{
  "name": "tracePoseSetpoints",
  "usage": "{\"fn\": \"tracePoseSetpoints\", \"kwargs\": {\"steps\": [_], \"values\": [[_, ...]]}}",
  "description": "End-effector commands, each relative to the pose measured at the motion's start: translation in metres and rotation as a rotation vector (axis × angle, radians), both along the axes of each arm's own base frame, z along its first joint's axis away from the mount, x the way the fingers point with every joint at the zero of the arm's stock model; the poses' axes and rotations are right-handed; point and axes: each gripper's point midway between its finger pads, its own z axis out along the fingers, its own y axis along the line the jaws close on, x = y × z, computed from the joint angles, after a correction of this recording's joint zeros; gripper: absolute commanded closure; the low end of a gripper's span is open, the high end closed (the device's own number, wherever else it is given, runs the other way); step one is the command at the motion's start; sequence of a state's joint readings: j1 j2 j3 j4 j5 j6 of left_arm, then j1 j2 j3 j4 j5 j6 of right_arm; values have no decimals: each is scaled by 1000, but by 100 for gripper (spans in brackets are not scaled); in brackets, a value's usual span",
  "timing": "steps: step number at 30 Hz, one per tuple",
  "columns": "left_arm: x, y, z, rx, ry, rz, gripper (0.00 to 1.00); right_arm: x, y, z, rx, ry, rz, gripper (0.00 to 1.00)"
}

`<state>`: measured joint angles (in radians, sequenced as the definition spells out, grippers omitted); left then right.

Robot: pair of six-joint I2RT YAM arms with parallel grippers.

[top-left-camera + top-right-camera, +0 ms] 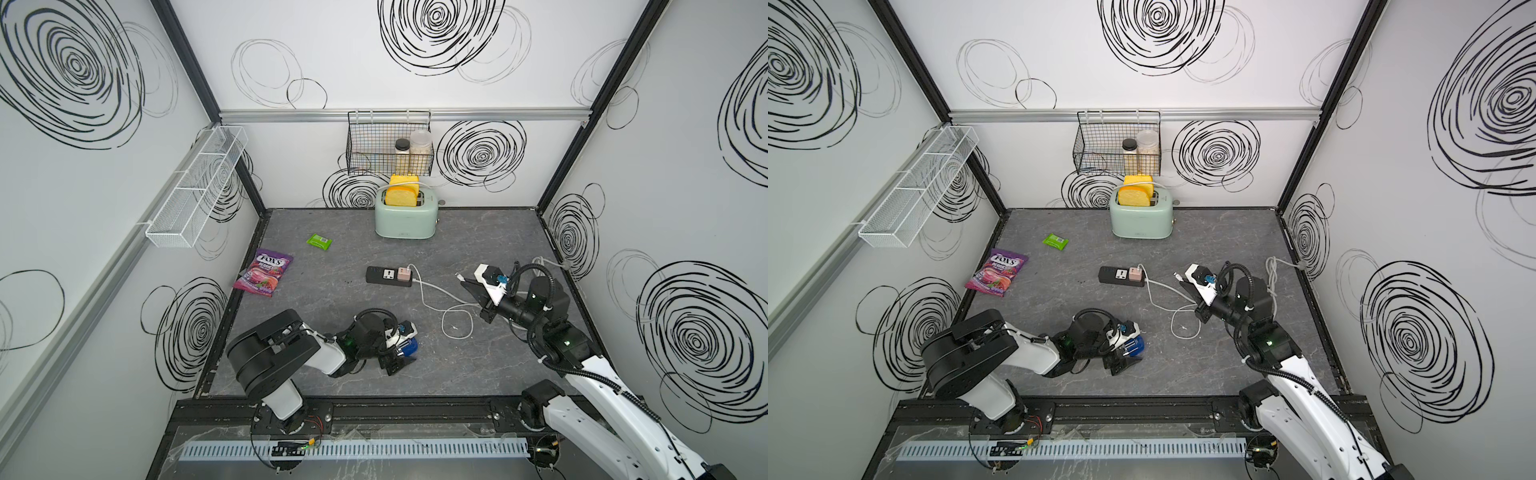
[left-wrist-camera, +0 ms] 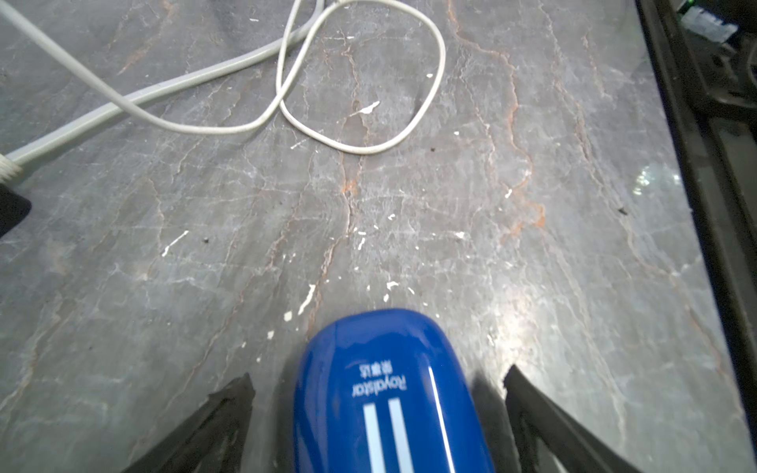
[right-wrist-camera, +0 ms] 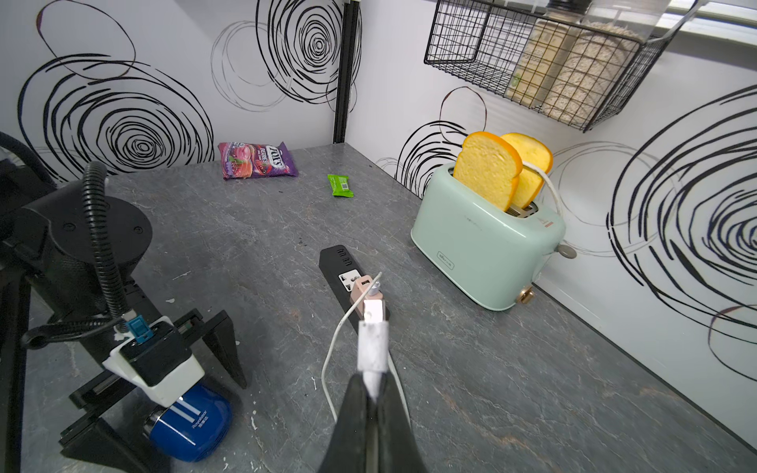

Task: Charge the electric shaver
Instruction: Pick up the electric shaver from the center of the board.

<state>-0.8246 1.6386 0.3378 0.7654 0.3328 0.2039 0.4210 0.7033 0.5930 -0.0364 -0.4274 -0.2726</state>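
Left gripper [image 2: 379, 376]: fingers spread wide, holding nothing; electric shaver [image 2: 385, 409] lies between them. Right gripper [image 3: 372, 385]: pinched shut on cable plug [image 3: 372, 340]. Likely step: mating. You'll need shaver steadied, plug brought squarely to it.

- Electric shaver [image 2: 385, 393]: glossy blue; two white stripes, white lettering.
- Table top [image 1: 332, 291]: grey, marble-veined, rust-coloured streaks.
- Walls [image 1: 332, 62]: white, black scribbled spirals.
- Toaster [image 1: 405, 222]: mint green; bread slices [image 1: 401, 196] yellow, orange crust.
- Power strip [image 1: 376, 275]: black, one white socket face; adapter [image 1: 403, 273] pale pink; cable [image 3: 372, 344] white.
- Candy bag [image 1: 264, 272]: purple, red-pink fruit print; packet [image 1: 319, 241]: green.
- Wire basket [image 1: 361, 145]: black; mesh tray [image 1: 183, 208]: white.
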Motion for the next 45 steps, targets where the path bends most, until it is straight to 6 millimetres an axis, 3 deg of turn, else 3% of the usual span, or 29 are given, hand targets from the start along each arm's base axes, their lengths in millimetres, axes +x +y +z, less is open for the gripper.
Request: {"fn": "tracePoseSetpoints", "kwargs": {"steps": [1, 5, 8, 11, 19, 26, 30, 31, 33, 34, 38, 41, 45], "values": [[3, -8, 7, -36, -8, -4, 2, -1, 1, 3, 13, -14, 13, 100], [1, -6, 9, -49, -19, -2, 9, -2, 0, 1, 10, -18, 9, 100], [0, -5, 9, -46, -17, -7, 26, -2, 1, -2, 8, -14, 11, 100], [0, -4, 8, -45, -14, 0, 33, -3, 0, -4, 8, -10, 12, 100], [1, 1, 9, -54, -1, 47, 28, -4, 1, -6, 5, -6, 15, 100], [0, 2, 9, -56, -3, 41, 37, -4, 0, -10, -2, 7, 16, 100], [1, 3, 10, -65, 4, 43, 59, -5, 0, -11, -4, 9, 16, 100], [1, 4, 10, -67, 5, 47, 67, -5, 0, -11, -3, 9, 18, 100], [4, 4, 14, -76, 6, 66, 93, -5, 1, -12, -8, 17, 23, 100], [7, 3, 19, -91, 10, 74, 100, -6, 2, -13, -14, 21, 31, 100], [13, -5, 58, -180, 3, 45, 100, -16, 9, -22, -67, 55, 110, 100], [22, -6, 105, -261, -53, -29, 100, -22, 15, -29, -99, 152, 162, 100], [26, 4, 157, -336, -122, -221, 100, -46, 33, -24, -111, 198, 331, 100]]}}
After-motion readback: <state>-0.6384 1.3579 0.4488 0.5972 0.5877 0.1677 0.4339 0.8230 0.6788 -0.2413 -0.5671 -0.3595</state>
